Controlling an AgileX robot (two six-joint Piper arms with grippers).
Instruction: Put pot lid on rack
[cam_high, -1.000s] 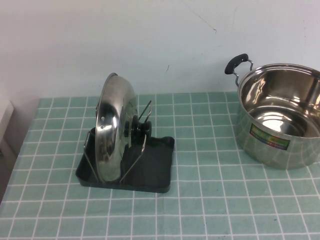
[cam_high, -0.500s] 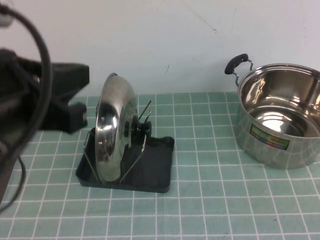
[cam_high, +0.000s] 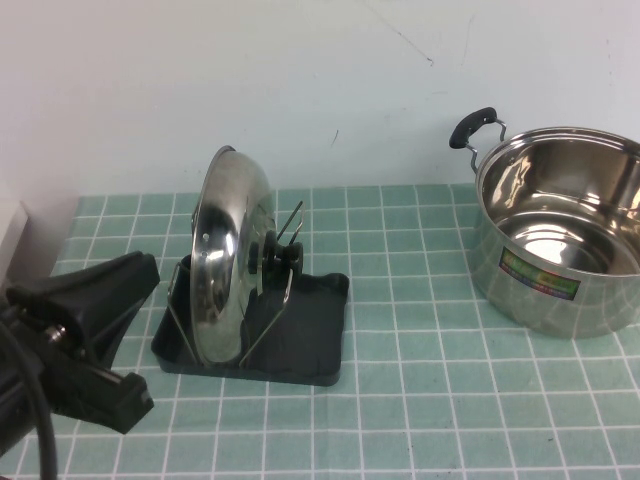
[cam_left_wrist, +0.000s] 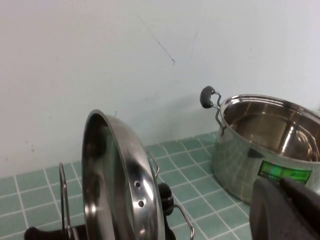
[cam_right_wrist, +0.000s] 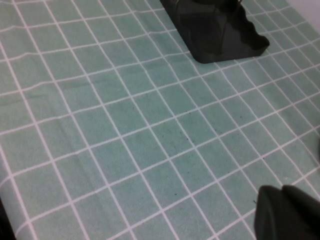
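Observation:
The pot lid (cam_high: 228, 260) stands on edge in the rack (cam_high: 300, 345), leaning between the wire holders, its black knob (cam_high: 272, 262) facing right. It also shows in the left wrist view (cam_left_wrist: 125, 175), with a wire holder (cam_left_wrist: 62, 195) beside it. My left gripper (cam_high: 135, 275) is shut and empty, just left of the rack and clear of the lid; its fingertips (cam_left_wrist: 282, 200) show closed together. My right gripper (cam_right_wrist: 282, 210) is shut and empty over bare tiled cloth, out of the high view. A corner of the rack (cam_right_wrist: 215, 30) shows in the right wrist view.
A steel pot (cam_high: 560, 230) with black handles and a coloured label stands at the back right, and shows in the left wrist view (cam_left_wrist: 265, 145). A green tiled cloth (cam_high: 420, 400) covers the table. A white wall runs behind.
My left arm came into view high at the left, then dropped to the front left beside the rack. The lid and pot have not moved.

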